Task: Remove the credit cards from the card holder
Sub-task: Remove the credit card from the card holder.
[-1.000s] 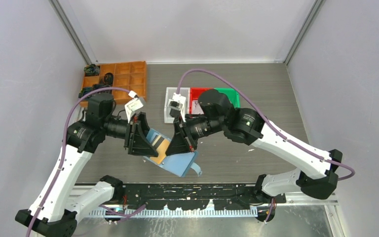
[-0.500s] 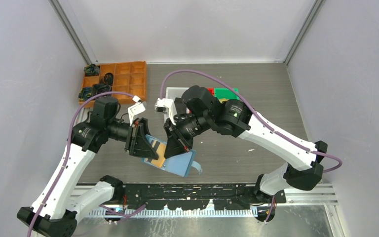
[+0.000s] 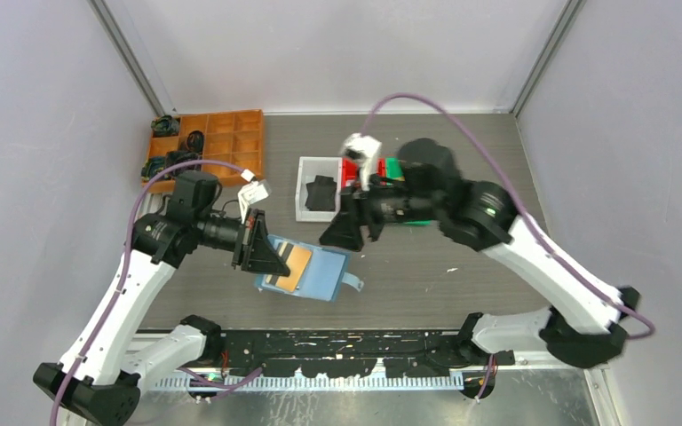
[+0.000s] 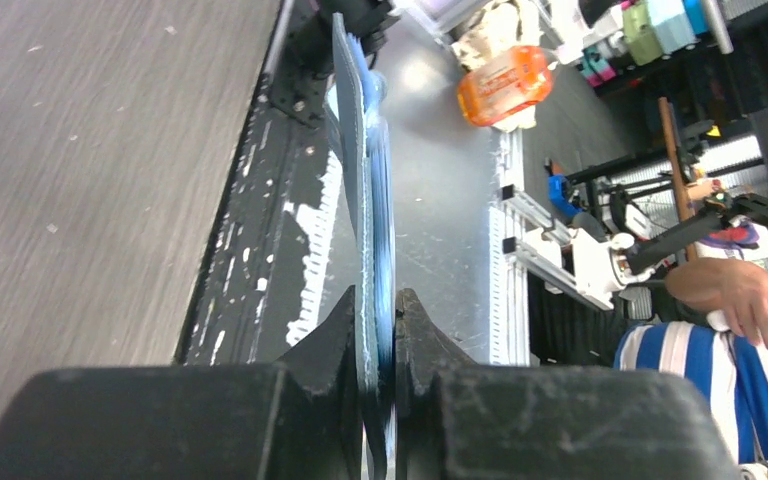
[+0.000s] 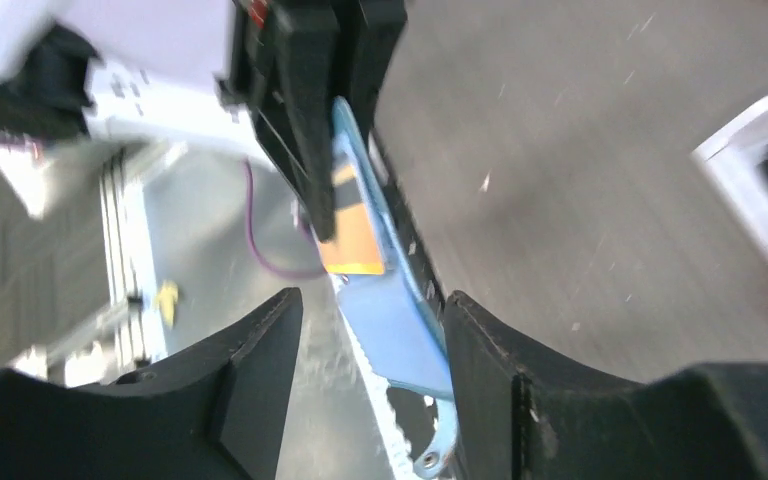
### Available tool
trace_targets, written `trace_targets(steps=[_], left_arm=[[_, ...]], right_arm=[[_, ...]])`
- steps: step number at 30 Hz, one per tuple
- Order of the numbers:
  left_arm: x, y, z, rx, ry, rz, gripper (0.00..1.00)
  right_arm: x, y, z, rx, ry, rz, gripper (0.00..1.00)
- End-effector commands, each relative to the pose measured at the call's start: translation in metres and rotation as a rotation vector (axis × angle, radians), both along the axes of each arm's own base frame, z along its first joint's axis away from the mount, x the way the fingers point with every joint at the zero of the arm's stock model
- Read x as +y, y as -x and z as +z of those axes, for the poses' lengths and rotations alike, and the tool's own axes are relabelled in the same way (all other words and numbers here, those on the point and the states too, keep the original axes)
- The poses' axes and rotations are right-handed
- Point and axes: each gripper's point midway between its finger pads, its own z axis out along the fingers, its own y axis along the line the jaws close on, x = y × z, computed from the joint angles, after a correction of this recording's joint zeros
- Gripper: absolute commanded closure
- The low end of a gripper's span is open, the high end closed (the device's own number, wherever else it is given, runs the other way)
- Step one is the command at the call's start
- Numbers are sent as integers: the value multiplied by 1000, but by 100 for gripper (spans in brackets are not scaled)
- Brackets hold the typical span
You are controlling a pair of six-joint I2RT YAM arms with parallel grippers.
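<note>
Over tabletop: card in card holder

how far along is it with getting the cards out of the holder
Done: the card holder is open, pockets showing. In hand: the left gripper is shut on its edge, while the right gripper is open, empty and apart from it. Left: an orange card sits in a pocket and I see no card outside it, so the pulling looks all to do.

No legible text, brand or number on the card holder or credit cards
</note>
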Motion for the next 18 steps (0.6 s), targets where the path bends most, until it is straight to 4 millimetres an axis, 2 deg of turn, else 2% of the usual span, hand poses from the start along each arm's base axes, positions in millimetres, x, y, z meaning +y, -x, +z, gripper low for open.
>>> trace_targets(steps=[1, 3, 5, 6, 7, 11, 18], left_arm=[[2, -19, 1, -83, -57, 54, 100], [2, -26, 4, -84, -52, 76, 100], [1, -35, 10, -92, -40, 112, 100], [1, -40, 14, -99, -31, 131, 100], [0, -43, 19, -106, -18, 150, 100], [-2, -54, 41, -132, 39, 212, 100], [-6, -51, 60, -100, 113, 223, 100]], right_arm=[[-33, -1, 79, -123, -296, -161, 39], [-34, 10, 79, -60, -345, -146, 40], [-26, 19, 66, 55, -377, -122, 41], [-23, 25, 71, 93, -420, -94, 42], [-17, 27, 59, 142, -426, -80, 43], [-5, 25, 41, 235, -465, -74, 46], [16, 20, 29, 305, -507, -43, 48]])
